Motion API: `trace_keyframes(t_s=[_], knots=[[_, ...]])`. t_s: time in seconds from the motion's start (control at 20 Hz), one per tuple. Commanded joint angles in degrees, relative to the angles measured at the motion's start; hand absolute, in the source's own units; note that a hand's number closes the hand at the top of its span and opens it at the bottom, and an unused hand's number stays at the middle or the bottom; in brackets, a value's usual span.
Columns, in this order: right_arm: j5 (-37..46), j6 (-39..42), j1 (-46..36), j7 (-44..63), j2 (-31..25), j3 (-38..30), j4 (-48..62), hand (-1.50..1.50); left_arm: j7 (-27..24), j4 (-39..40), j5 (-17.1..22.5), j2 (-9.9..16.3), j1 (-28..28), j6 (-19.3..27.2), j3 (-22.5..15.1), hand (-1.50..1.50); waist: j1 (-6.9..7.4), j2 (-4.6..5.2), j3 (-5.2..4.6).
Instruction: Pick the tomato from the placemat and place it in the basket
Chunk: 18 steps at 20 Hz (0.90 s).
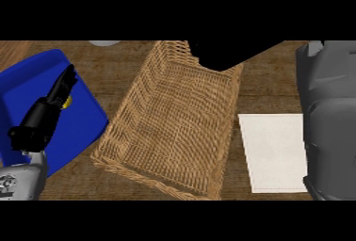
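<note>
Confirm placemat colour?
White, plain, no pattern. The placemat shows in the head view, right of the woven basket.

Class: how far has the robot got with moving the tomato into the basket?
Done: no tomato shows on the white placemat, so it seems picked. In hand: the right hand hangs over the far end of the basket, its grasp hidden. Left: no tomato lies in the basket yet.

The basket (pixel 170 136) lies in the middle of the table (pixel 115 66), set at a slant. The placemat (pixel 274 153) lies just to its right, w/ the right arm (pixel 330 117) over its right edge. A tray (pixel 83 113) lies left of the basket (left robot hand (pixel 59 92) is over it).
</note>
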Motion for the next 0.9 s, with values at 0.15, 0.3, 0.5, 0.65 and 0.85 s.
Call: trace_keyframes(t_s=[0.15, 0.3, 0.5, 0.65, 0.85], knots=[[0.33, 1.49, -4.11, 5.73, 4.75, 2.51, 10.01, 1.50, 0.74, 0.49, 2.12, 1.21, -0.48, -1.91, 2.05, 0.00, -0.31, 0.03, 0.03], [-0.24, 1.81, -5.27, 6.19, 5.68, 1.80, 15.31, 1.50, 1.52, 0.22, 0.67, 1.21, -2.19, -0.85, 1.66, 0.00, -0.30, 0.13, 0.03], [3.75, 7.18, -4.12, 7.55, 2.67, 7.68, 16.79, 1.50, 0.51, 0.64, -0.85, -0.69, -0.42, 0.51, 0.09, 0.00, -0.77, 0.06, -0.03], [5.06, 9.52, -2.68, 5.23, 0.77, 10.16, 18.46, 1.50, 3.08, -1.59, 0.68, 0.76, -1.33, -0.79, 1.35, 0.00, -0.55, -0.03, 0.04], [3.04, 15.51, -0.43, 2.58, -2.71, 11.17, 16.47, 1.50, -0.46, -0.04, 1.44, 1.75, 0.67, -1.90, 2.72, 0.00, -0.97, -0.13, 0.05]])
